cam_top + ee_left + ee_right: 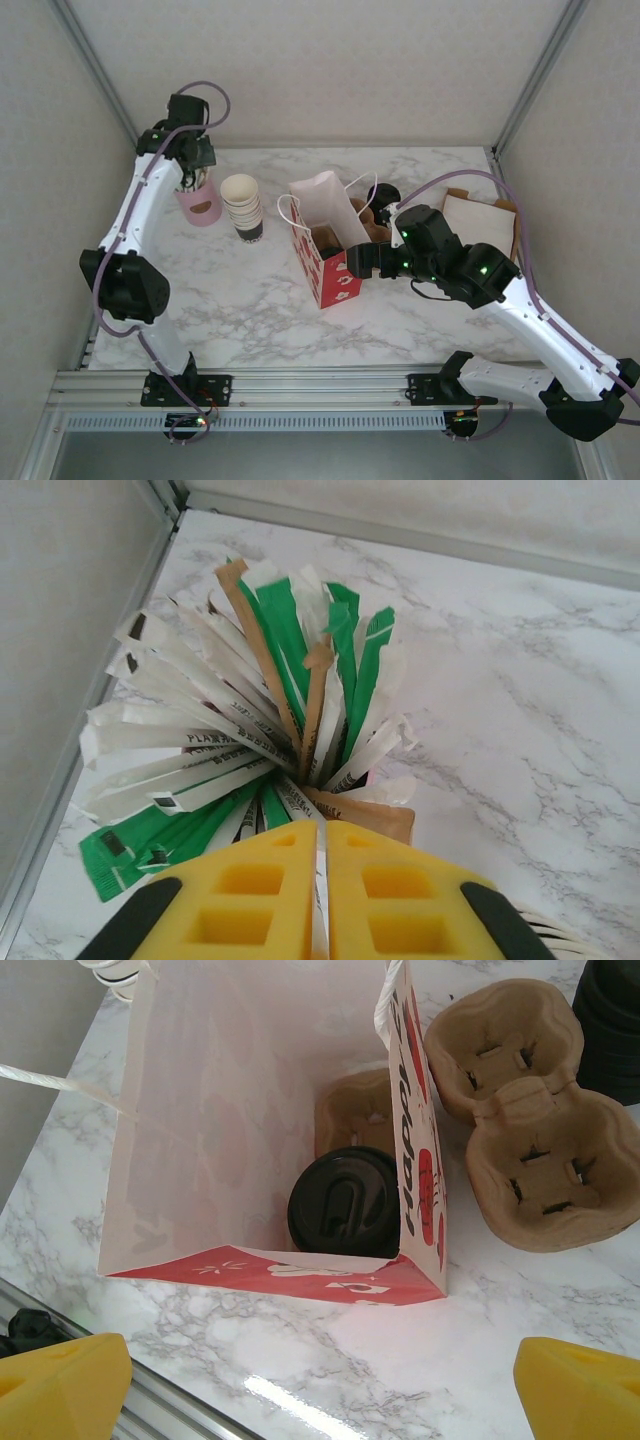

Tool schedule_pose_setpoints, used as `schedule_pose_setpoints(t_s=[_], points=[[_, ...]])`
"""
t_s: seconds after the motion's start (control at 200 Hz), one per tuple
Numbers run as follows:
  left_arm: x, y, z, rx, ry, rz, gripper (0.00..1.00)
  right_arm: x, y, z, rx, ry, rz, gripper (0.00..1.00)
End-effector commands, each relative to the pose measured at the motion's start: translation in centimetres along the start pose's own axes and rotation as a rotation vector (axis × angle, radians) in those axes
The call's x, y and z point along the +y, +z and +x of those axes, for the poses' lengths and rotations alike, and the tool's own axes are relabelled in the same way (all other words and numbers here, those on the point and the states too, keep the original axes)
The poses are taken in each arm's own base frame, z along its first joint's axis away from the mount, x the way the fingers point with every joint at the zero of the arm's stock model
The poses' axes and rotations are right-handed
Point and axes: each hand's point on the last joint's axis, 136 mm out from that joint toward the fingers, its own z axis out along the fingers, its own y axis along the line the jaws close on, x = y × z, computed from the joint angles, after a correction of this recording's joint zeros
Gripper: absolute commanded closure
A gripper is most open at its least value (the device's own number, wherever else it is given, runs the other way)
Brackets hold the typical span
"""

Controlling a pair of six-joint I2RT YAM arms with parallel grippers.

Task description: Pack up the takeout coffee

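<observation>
While the marble tabletop [230,290] holds a red and white paper bag [200,1110], the right hand [320,1385] hangs wide open just in front of it. The takeout coffee [343,1203] stands inside the bag, black lid up. The left hand [322,880] is pinched shut on a thin white packet [321,910] in the pink cup [200,207].

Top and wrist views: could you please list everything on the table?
bag: one, red and white, table centre
coffee cup: one, black lid, inside the bag
carriers: two, brown, beside and inside the bag
lids: one stack, black, behind the carriers
cups: one stack, cream, left of the bag
packets: many, white, green, brown, in the holder
holder: one, pink, far left
paper: one pile, white over brown, far right
left tool: yellow, closed on the packets
right tool: yellow, open, facing the bag
</observation>
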Motion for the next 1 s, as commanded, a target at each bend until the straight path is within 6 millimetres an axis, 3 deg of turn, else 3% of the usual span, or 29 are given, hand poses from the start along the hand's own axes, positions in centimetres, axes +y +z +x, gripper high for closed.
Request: schedule_pose_setpoints(t_s=[0.0, 0.406, 0.646, 0.816, 0.996], points=[[1.1, -4.0, -2.0, -0.077, -0.014, -0.009, 0.89, 0.4, -0.1, -0.9, -0.021, 0.019, -0.016, 0.01], [2.5, -10.8, -6.3, -0.234, -0.1, 0.032, 0.89, 0.7, -0.4, -1.2, -0.028, 0.025, -0.028, 0.01], [2.6, -16.7, -8.5, -0.351, -0.158, 0.151, 0.87, 0.7, -0.5, -1.3, -0.033, 0.027, -0.025, 0.01], [1.7, -20.5, -9.3, -0.406, -0.178, 0.283, 0.86, 0.6, -0.5, -1.3, -0.032, 0.031, -0.021, 0.01], [-1.2, -24.6, -9.4, -0.432, -0.169, 0.536, 0.84, 0.5, -0.5, -1.3, -0.034, 0.038, -0.013, 0.01]])
